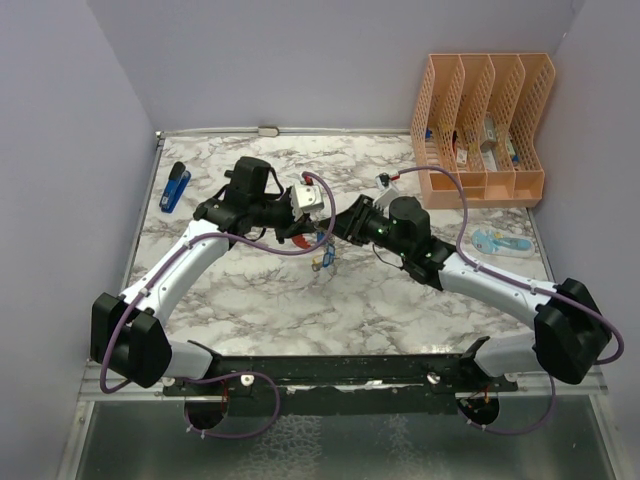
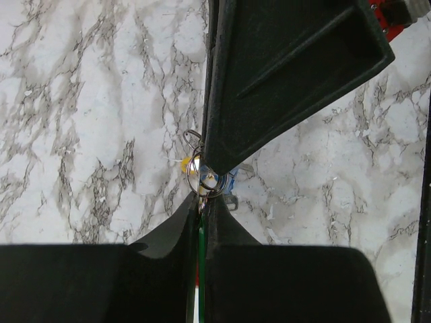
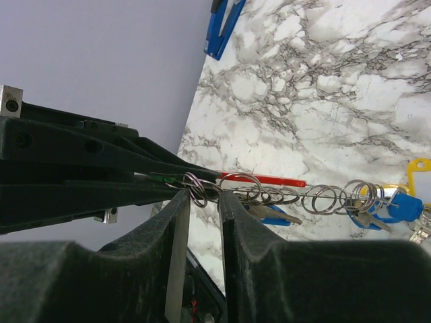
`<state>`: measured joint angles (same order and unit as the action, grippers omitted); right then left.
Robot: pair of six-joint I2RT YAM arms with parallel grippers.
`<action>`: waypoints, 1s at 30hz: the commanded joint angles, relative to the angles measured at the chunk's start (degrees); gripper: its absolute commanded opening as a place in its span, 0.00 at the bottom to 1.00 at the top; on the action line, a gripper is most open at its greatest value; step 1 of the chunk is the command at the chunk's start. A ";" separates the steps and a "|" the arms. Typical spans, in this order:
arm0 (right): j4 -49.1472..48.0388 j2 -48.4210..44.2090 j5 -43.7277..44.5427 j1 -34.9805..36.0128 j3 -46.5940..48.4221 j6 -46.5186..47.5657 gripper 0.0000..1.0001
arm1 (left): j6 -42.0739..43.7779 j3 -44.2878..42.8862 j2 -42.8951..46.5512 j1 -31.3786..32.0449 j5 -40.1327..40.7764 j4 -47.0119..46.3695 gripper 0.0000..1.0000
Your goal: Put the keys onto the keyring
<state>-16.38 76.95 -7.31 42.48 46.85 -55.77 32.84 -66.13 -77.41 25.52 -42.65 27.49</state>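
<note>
The keys [image 3: 397,207], light, stiff and probably slippery, hang along the keyring [image 3: 269,180] above the table [image 3: 323,67]. The left end effector [image 2: 201,202] clamps the green key [image 2: 200,249] by its flat head, likely the best hold. Whether the right end effector [image 3: 202,198] grips anything, I cannot tell.

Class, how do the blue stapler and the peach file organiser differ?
The stapler is blue, the organiser peach. The stapler is small and lies low at the left; the organiser is far larger, standing at the back right. Both sit on the marble table.
</note>
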 commanded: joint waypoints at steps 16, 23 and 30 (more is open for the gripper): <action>-3.19 1.01 1.07 0.24 1.59 1.28 0.01 | -0.67 -0.93 1.82 -0.11 -3.24 -1.54 0.00; 0.09 0.02 0.07 0.24 2.89 3.33 0.01 | 0.23 -1.32 1.82 -0.12 -3.36 -0.58 0.00; 1.00 1.17 -2.92 0.24 4.49 3.48 0.01 | 0.21 -1.15 1.90 -0.10 -4.02 -0.64 0.00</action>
<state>-16.25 77.58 -7.79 42.44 48.73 -53.41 32.88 -66.13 -77.36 25.02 -43.33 27.97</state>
